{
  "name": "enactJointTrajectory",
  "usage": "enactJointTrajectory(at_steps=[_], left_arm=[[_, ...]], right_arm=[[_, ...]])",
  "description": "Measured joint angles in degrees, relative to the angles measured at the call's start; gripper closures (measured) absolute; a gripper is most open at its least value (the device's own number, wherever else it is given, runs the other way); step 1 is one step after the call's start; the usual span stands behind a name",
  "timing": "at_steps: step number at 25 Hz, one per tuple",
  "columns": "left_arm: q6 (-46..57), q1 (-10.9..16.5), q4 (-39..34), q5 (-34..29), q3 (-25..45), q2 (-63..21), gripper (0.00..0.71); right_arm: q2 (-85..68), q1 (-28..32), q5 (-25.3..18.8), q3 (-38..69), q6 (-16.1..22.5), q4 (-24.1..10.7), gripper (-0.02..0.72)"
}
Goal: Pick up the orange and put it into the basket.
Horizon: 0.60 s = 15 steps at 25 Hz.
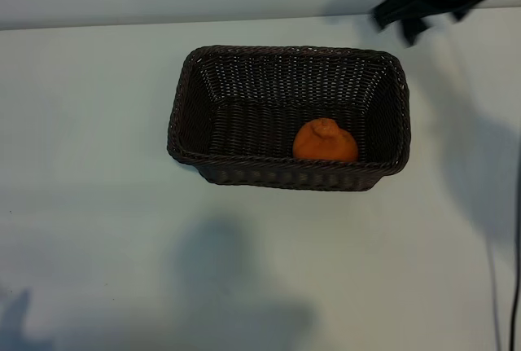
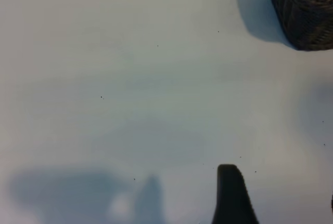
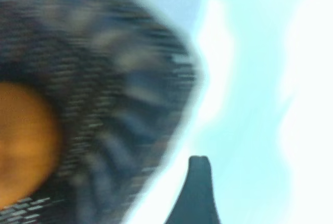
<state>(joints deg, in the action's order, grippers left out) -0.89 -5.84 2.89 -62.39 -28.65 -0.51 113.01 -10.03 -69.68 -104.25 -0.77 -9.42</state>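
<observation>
The orange [image 1: 325, 142] lies inside the dark brown wicker basket [image 1: 186, 115], against its near wall towards the right end, stem end up. My right gripper [image 1: 396, 24] hangs blurred above the table beyond the basket's far right corner, open and empty. In the right wrist view the orange [image 3: 21, 141] and the basket's weave [image 3: 119, 94] fill one side, with one dark finger [image 3: 197, 190] over bare table. My left gripper [image 2: 281, 187] is out of the exterior view; it hovers open over bare table, a basket corner [image 2: 304, 11] farther off.
The pale table [image 1: 98, 229] stretches all round the basket. Arm shadows fall on the near part of the table [image 1: 236, 278]. A dark cable [image 1: 514, 310] runs down at the right edge.
</observation>
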Motion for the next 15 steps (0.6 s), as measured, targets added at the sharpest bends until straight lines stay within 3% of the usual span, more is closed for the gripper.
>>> enactJointTrajectory(at_steps=[7,15], left_arm=[[0.0,0.0,0.0,0.0,0.0,0.0,0.252],[-0.1,0.0,0.0,0.0,0.0,0.0,0.252]], right_arm=[[0.0,15.3,0.0,0.0,0.1,0.2,0.104],[-0.1,26.1,-0.2,0.0,0.1,5.2,0.105]])
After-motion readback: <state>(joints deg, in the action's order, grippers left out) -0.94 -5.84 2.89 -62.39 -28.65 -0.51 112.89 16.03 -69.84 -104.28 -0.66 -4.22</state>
